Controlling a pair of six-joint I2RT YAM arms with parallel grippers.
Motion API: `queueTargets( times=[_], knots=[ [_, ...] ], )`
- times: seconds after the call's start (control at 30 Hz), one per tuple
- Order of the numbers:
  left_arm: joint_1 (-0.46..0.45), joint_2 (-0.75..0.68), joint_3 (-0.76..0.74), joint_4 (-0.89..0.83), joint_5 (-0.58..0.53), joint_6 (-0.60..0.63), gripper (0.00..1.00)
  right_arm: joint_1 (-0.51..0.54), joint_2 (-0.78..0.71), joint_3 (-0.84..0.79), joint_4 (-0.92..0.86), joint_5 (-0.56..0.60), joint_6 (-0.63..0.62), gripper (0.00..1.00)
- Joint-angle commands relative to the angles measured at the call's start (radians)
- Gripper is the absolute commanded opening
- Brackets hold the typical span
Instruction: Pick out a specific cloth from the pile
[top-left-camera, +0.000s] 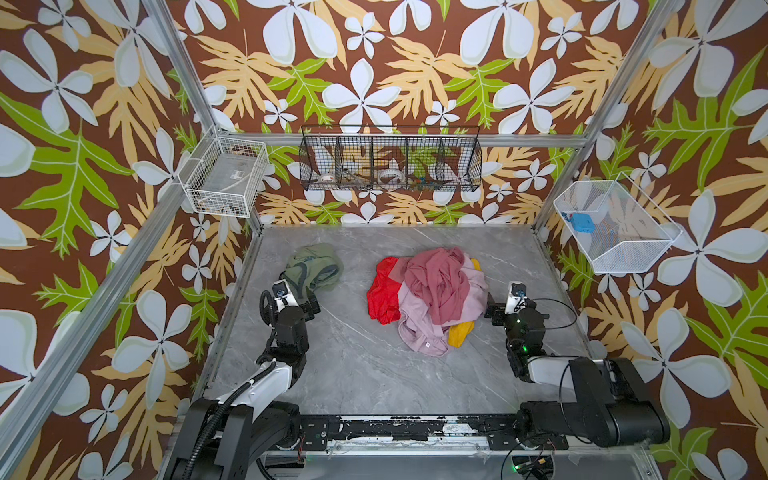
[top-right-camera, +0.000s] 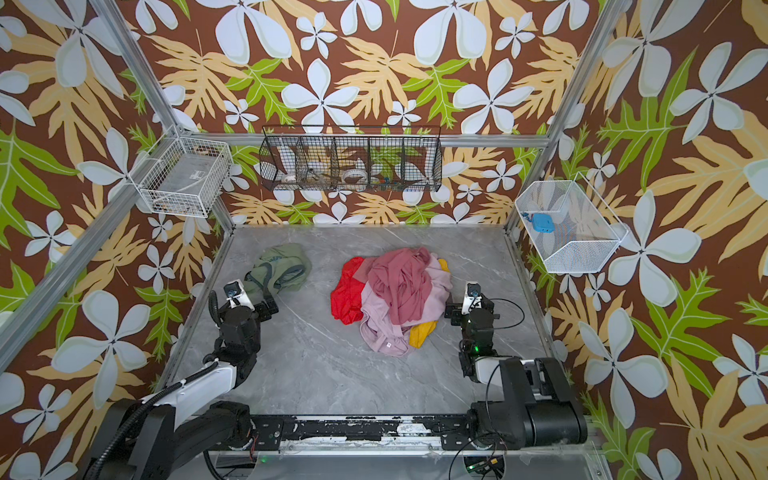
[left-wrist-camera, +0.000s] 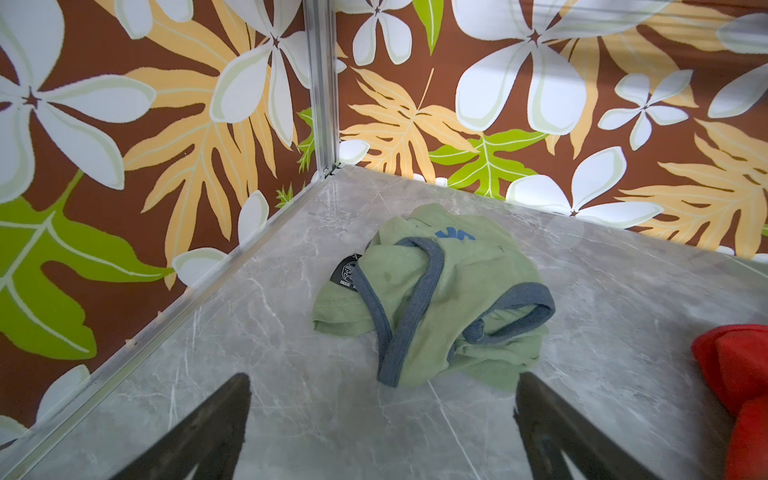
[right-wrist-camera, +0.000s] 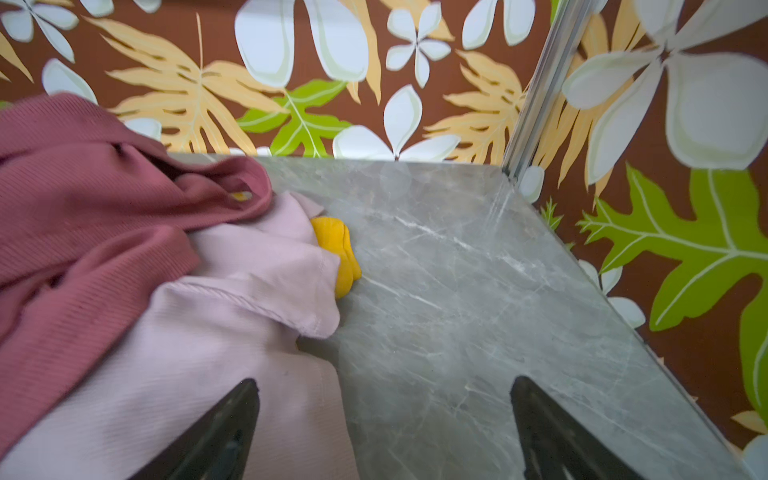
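The olive-green cloth (top-left-camera: 314, 266) (top-right-camera: 281, 266) (left-wrist-camera: 440, 299), with dark grey-blue trim, lies crumpled by itself on the grey table, left of the pile. The pile (top-left-camera: 430, 293) (top-right-camera: 397, 293) (right-wrist-camera: 124, 257) is at mid-table: red, dusty rose, pale lilac and mustard yellow garments. My left gripper (top-left-camera: 309, 301) (top-right-camera: 268, 308) (left-wrist-camera: 383, 376) stands open just short of the green cloth's near edge and holds nothing. My right gripper (top-left-camera: 492, 311) (top-right-camera: 453, 311) (right-wrist-camera: 384, 381) is open at the pile's right side, with one finger over the lilac cloth's edge.
The marble-grey table (top-left-camera: 353, 374) is boxed in by patterned walls and aluminium posts. A white wire basket (top-left-camera: 226, 178) hangs on the left wall and a black wire rack (top-left-camera: 390, 160) on the back wall. Another white basket (top-left-camera: 615, 232) hangs on the right, holding a blue object (top-left-camera: 579, 222).
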Motion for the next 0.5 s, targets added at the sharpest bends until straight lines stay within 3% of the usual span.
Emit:
queueTargets(
  times=[0.0,0.2,0.27,0.33,0.37,0.47],
  knots=[
    [0.016,0.041,-0.067,0.312,0.033,0.032,1.0,-0.001,0.033,0.017,0.07,-0.02,0.007,1.0],
    [0.055,0.281,-0.089,0.562,0.12,0.033,1.0,-0.001,0.032,0.024,0.056,-0.022,0.006,1.0],
    [0.055,0.232,-0.046,0.393,0.168,0.027,1.0,-0.001,0.034,0.024,0.057,-0.022,0.006,1.0],
    [0.055,0.271,-0.067,0.504,0.168,0.049,1.0,-0.002,0.035,0.024,0.058,-0.022,0.006,0.99],
    [0.055,0.242,-0.049,0.415,0.173,0.034,1.0,-0.002,0.035,0.024,0.057,-0.022,0.006,1.0],
    [0.053,0.258,-0.056,0.46,0.172,0.047,1.0,-0.002,0.035,0.024,0.059,-0.02,0.006,1.0]
  ],
)
